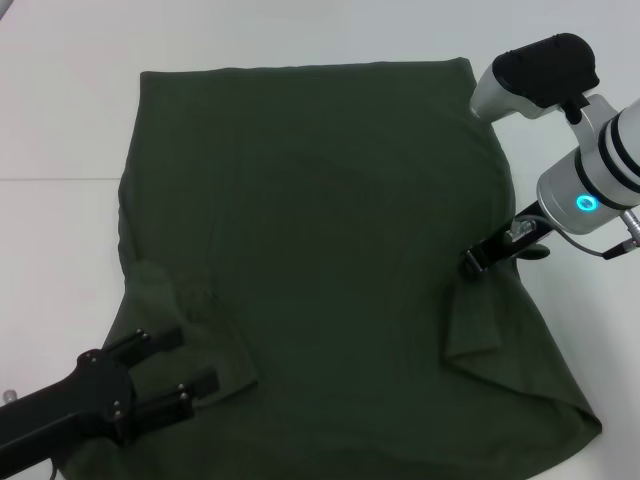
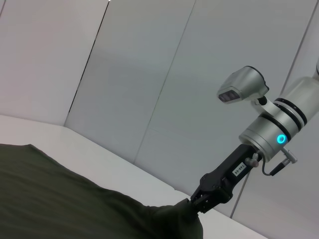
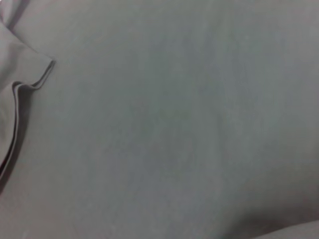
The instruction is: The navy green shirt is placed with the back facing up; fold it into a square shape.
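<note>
Two black grippers work at opposite edges of the navy green shirt (image 1: pixel 320 250), which lies spread flat over a white table (image 1: pixel 60 120) and covers most of it. Left gripper (image 1: pixel 195 362): at the shirt's near left edge, resting over the cloth beside a folded-in sleeve, its two fingers (image 1: pixel 160 340) spread apart with fabric beneath them and nothing pinched between. Right gripper (image 1: pixel 468 266): at the shirt's right edge, about midway along that side, its tip closed on a pinch of the cloth; the left wrist view shows the fabric drawn up into a small peak at the same gripper (image 2: pixel 197 204). Beside that tip a sleeve flap lies folded inward on the shirt body. Table surface: smooth, matte, white. Behind the table stand pale grey wall panels (image 2: pixel 149 74) with thin dark seams. Shirt fabric: soft, matte, dark olive, unprinted, with shallow creases; the right wrist view shows a stitched hem edge (image 3: pixel 35 79) curling over flat cloth.
</note>
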Tool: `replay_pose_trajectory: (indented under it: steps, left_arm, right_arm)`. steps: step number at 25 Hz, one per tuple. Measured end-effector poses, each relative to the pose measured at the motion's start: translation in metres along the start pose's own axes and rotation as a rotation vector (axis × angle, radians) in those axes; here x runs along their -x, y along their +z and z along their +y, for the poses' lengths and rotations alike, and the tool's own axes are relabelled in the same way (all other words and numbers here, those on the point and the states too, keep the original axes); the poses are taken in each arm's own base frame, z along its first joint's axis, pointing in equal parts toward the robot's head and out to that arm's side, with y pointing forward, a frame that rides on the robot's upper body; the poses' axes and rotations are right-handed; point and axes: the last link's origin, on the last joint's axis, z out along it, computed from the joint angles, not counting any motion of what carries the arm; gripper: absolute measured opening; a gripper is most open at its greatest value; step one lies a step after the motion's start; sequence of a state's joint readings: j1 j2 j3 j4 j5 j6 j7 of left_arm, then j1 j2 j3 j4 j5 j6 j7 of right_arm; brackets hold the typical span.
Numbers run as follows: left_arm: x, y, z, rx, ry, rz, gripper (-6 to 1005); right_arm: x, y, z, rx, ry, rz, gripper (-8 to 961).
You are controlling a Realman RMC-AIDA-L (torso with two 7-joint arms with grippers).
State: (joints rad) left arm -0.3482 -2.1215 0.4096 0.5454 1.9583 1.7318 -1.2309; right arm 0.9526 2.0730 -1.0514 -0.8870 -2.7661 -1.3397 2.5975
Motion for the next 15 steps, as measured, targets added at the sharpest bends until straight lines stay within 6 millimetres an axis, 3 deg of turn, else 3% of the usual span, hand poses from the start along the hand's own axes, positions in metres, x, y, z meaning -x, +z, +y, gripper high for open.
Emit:
replay_pose_trajectory:
  steps: [15]
  left_arm:
    - [0.0017, 0.0006, 0.0009, 0.005, -0.002, -0.006, 891]
  right_arm:
    - [-0.0033, -0.0005, -0.0022, 0.003, 0.024, 0.01, 42]
